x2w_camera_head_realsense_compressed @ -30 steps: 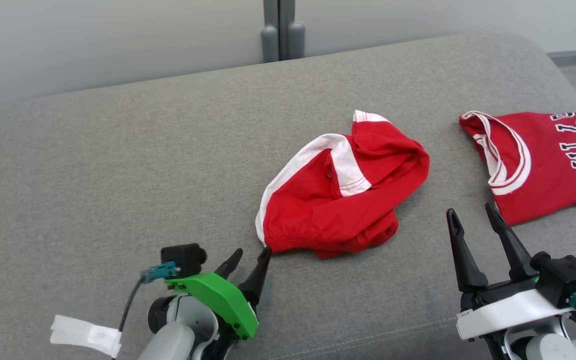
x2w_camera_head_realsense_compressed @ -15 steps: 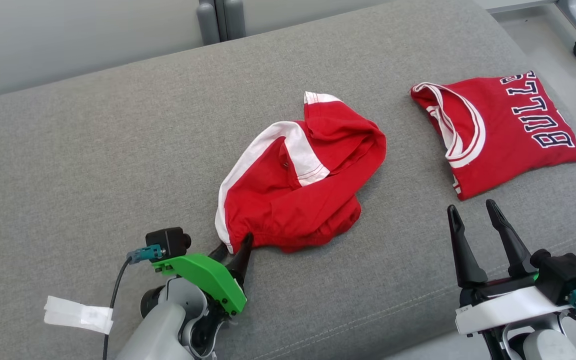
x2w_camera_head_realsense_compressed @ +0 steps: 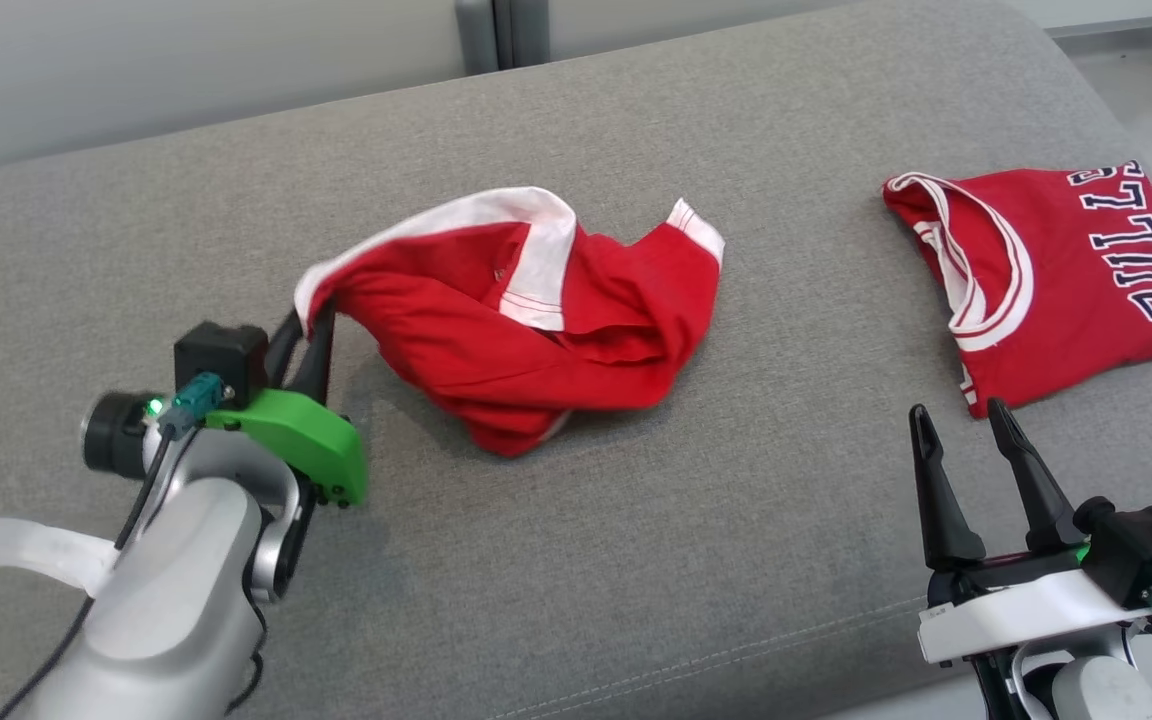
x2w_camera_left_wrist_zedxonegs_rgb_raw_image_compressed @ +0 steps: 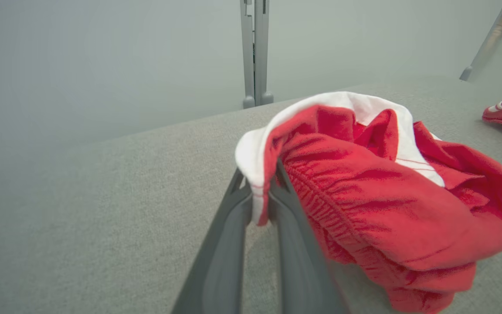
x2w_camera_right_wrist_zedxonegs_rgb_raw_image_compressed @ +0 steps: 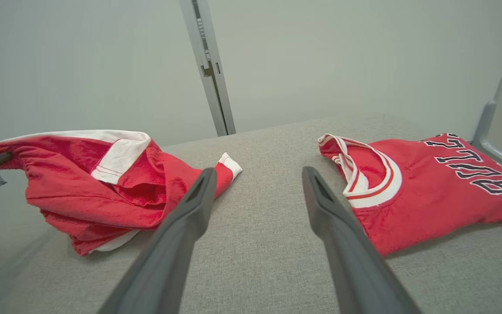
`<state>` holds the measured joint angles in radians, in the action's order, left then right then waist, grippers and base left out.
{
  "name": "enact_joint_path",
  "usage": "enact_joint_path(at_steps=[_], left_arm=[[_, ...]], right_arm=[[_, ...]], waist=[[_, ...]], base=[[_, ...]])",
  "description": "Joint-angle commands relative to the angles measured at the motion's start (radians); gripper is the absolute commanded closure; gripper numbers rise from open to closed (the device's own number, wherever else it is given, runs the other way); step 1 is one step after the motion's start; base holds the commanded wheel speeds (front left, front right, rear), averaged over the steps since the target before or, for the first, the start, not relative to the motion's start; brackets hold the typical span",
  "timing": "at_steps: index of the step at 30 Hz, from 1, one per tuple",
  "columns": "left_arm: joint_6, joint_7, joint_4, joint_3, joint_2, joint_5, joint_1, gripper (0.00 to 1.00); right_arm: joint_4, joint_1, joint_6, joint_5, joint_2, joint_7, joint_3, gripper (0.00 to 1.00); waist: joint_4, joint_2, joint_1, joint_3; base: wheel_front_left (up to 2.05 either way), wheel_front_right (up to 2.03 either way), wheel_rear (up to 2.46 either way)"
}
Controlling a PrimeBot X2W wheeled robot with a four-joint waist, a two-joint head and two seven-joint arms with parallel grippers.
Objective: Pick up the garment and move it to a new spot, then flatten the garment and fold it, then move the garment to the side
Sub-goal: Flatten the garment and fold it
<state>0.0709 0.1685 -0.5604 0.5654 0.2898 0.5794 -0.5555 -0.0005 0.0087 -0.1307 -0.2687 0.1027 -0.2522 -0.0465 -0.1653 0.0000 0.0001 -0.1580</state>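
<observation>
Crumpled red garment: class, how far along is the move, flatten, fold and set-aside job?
Done: left gripper shut on the garment's white-trimmed edge. In hand: that end lifted, the rest on the grey cushion. Left: placing, flattening, folding, setting aside; it is crumpled, and the right gripper hangs open.

The left tool point(x2w_camera_head_realsense_compressed: 308, 322), raised at the near left on its pale forearm point(x2w_camera_head_realsense_compressed: 171, 590), has both dark fingers pinched together on the garment point(x2w_camera_head_realsense_compressed: 556, 330) edge. The right tool point(x2w_camera_head_realsense_compressed: 958, 415) sits at the near right, fingers parted and pointing far.
</observation>
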Motion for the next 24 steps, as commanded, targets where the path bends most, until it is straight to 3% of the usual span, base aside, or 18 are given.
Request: enact_joint_path(at_steps=[1,5,10,16,24], left_arm=[[0.03,0.004,0.049,0.015,0.03,-0.05,-0.032,1.0],[0.114,0.004,0.205,0.06,0.121,-0.192,-0.051,1.0],[0.193,-0.018,0.353,0.102,0.166,-0.25,0.078,1.0],[0.246,0.017,0.351,0.121,0.137,-0.205,0.25,1.0],[0.234,0.061,0.23,0.098,0.07,-0.117,0.335,1.0]], right_arm=[[0.003,-0.012,0.0,-0.004,-0.002,-0.006,0.003,0.0],[0.002,-0.013,0.0,-0.003,-0.002,-0.008,0.003,0.0],[0.0,-0.015,0.0,-0.009,0.004,-0.008,0.001,0.0],[-0.005,-0.012,0.0,-0.009,0.005,-0.009,0.009,0.0],[-0.01,-0.02,0.0,-0.009,0.017,0.003,0.007,0.0]], waist=[[0.026,0.0,-0.0001,0.001],[0.048,0.0,-0.0001,0.0],[0.058,0.0,-0.0001,-0.006],[0.074,0.0,-0.0001,-0.012],[0.088,0.0,-0.0001,-0.008]], base=[[0.0,0.0,0.0],[0.0,0.0,0.0],[0.0,0.0,0.0],[0.0,0.0,0.0],[0.0,0.0,0.0]])
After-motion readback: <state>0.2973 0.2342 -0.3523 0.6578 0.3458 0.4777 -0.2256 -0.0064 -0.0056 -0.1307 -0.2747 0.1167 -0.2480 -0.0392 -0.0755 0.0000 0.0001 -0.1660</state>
